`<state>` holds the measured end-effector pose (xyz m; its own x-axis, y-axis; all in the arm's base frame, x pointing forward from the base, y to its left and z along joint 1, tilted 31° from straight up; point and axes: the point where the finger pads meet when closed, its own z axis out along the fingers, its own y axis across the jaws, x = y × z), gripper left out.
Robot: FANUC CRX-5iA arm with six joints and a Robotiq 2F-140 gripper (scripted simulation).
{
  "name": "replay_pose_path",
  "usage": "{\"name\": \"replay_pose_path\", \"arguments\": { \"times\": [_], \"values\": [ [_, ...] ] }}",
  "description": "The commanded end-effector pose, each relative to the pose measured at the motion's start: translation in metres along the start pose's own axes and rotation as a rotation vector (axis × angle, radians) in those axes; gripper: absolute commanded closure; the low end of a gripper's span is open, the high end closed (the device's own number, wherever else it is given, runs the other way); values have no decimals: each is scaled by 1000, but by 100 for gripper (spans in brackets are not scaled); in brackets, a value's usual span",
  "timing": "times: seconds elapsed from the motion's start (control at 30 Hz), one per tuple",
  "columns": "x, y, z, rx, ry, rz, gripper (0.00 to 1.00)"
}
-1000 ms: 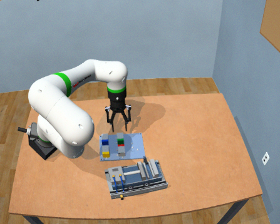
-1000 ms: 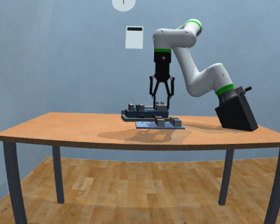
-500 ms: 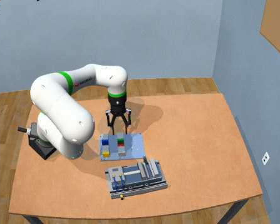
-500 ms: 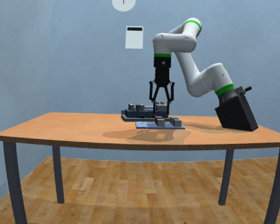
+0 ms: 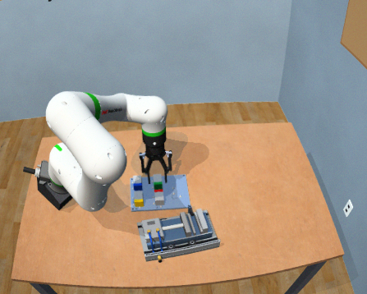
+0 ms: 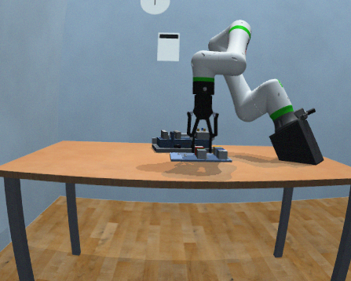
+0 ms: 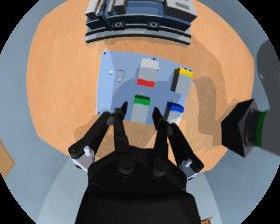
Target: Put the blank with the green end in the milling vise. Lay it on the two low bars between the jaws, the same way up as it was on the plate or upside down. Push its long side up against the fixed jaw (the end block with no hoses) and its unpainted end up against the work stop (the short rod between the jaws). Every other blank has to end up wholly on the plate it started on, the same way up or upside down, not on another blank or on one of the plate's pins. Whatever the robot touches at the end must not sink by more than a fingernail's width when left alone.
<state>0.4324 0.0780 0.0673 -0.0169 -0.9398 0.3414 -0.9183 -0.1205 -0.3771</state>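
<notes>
Standing in the lower middle of the wrist frame, the blank with the green end [image 5: 158, 186] [image 6: 201, 154] [image 7: 141, 109] sits on the plate [image 5: 181, 180] [image 6: 180, 158] [image 7: 107, 90], its painted end towards the red-ended blank [image 5: 159, 199] [image 6: 199, 147] [image 7: 148, 69]. The end effector [image 5: 158, 180] [image 6: 202, 151] [image 7: 140, 109] is part-way open, with no grip on anything; its fingers straddle the green-ended blank's long sides, presumably so that closing takes it across its width and spares the neighbours. The blank lies between and seemingly below the fingertips; contact I cannot tell. Beside it, the blue-ended blank [image 5: 138, 186] [image 6: 221, 153] [image 7: 175, 111] calls for care with the nearer finger. The yellow-ended blank [image 5: 139, 200] [image 7: 182, 81] is farther off. Beyond the plate, at the top of the wrist frame, the vise [image 5: 185, 243] [image 6: 165, 142] [image 7: 136, 22] waits on the desk [image 5: 254, 185] [image 6: 106, 165] [image 7: 51, 75].
</notes>
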Motion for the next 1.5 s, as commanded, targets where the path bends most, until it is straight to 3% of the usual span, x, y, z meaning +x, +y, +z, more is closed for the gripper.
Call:
{"name": "replay_pose_path", "arguments": {
  "times": [0.0,0.53,1.47],
  "values": [
    [0,-1,0,1,-1,0,50],
    [-1,-1,8,2,-1,0,50],
    [0,-1,0,2,-1,0,50]
  ]
}}
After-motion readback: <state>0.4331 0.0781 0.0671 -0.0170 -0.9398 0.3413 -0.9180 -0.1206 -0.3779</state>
